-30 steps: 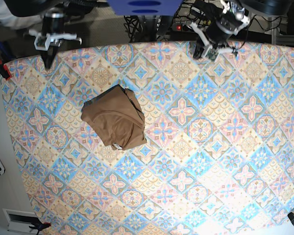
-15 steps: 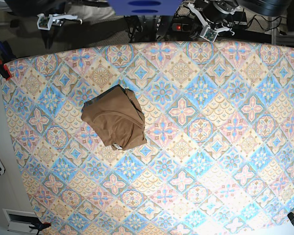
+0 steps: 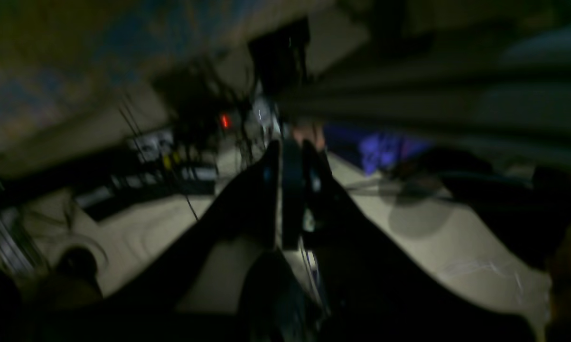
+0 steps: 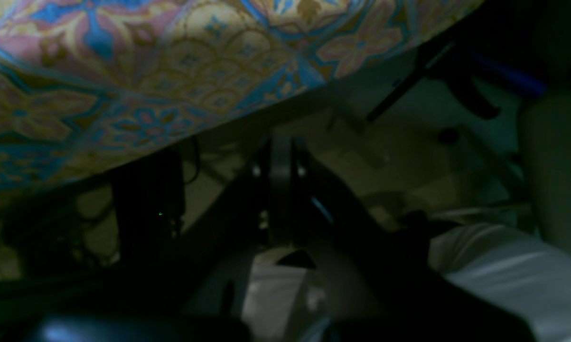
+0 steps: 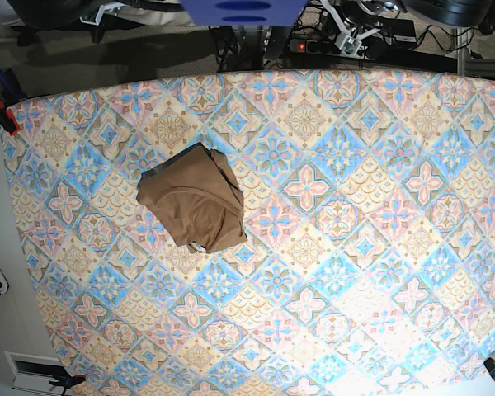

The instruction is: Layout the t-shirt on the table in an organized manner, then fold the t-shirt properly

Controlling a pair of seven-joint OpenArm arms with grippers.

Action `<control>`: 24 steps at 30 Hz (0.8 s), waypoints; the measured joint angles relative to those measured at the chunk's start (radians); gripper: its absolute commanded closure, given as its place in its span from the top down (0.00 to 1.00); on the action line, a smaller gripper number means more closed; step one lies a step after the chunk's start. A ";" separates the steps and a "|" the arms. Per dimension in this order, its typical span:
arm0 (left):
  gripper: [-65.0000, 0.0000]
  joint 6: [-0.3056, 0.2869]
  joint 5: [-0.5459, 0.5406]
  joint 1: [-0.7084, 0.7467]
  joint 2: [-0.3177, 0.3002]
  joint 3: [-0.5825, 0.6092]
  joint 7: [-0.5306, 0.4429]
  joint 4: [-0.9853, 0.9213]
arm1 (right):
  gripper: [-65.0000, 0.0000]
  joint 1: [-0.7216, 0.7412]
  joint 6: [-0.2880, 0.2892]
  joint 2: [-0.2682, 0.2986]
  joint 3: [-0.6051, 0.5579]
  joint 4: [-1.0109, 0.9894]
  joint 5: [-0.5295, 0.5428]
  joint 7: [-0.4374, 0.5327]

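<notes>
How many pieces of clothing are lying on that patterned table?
1: a brown t-shirt, folded into a compact bundle on the table's left-center part in the overhead view. Nothing else seems hidden under it.

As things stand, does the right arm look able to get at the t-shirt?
Probably yes: the t-shirt lies folded on the table with nothing on or around it. The right gripper, shut, sits back beyond the table edge.

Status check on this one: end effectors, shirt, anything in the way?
Left end effector shut, empty. Right end effector shut, empty, off the table edge. T-shirt folded in a compact bundle on the cloth. Nothing on or against it.
</notes>
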 measured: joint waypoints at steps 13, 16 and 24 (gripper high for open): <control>0.00 -0.005 0.207 -0.174 -0.016 -0.029 -0.227 -0.397 | 0.00 -0.002 -0.003 -0.037 -0.001 -0.201 0.001 -0.093; 0.00 0.005 0.210 -0.231 -0.021 -0.044 -0.226 -0.476 | 0.00 0.020 0.000 -0.037 -0.004 -0.208 0.001 -0.203; 0.00 -0.001 0.203 -0.330 -0.085 -0.043 -0.232 -0.653 | 0.00 0.229 0.002 -0.027 -0.056 -0.200 -0.021 -0.336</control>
